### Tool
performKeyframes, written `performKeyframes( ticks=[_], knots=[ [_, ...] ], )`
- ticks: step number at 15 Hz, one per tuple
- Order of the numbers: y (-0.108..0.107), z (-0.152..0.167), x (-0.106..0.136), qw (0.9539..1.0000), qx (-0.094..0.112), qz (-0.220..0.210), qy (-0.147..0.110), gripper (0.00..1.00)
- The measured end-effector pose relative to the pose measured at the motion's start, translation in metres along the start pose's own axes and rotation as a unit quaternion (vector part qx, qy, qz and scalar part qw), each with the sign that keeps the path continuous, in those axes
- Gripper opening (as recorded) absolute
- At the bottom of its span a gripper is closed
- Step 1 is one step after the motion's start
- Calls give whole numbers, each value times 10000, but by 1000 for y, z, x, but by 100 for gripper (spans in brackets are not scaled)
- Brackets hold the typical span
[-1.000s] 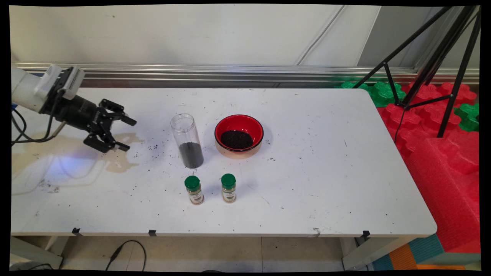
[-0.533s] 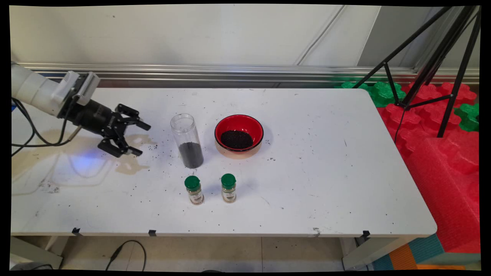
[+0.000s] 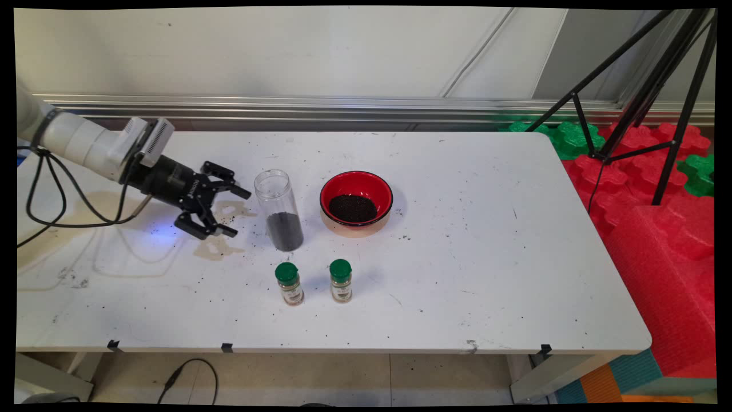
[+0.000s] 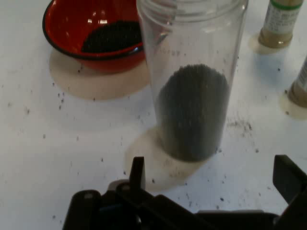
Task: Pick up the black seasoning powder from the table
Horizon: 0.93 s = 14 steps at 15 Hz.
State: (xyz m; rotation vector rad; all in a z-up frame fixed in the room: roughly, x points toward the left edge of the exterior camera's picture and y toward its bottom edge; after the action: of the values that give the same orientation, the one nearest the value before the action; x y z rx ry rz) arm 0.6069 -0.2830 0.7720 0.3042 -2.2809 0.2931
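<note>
Black gripper [image 3: 233, 212] hovering just left of clear jar [image 3: 279, 209], claw spread wide, grasping nothing. Jar standing upright on white table [image 3: 486, 274], holding dark granules. Red bowl [image 3: 356, 202] beside it carrying same granules. Two green-capped spice bottles [image 3: 290, 283] sitting nearer front.
</note>
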Motion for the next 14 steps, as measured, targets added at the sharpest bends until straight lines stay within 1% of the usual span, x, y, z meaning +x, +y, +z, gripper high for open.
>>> performKeyframes(
  ticks=[7, 14],
  knots=[
    [-7, 36, 2, 9988, -118, 119, 457, 100],
    [-10, 65, 5, 9965, -123, 133, 822, 100]
  ],
)
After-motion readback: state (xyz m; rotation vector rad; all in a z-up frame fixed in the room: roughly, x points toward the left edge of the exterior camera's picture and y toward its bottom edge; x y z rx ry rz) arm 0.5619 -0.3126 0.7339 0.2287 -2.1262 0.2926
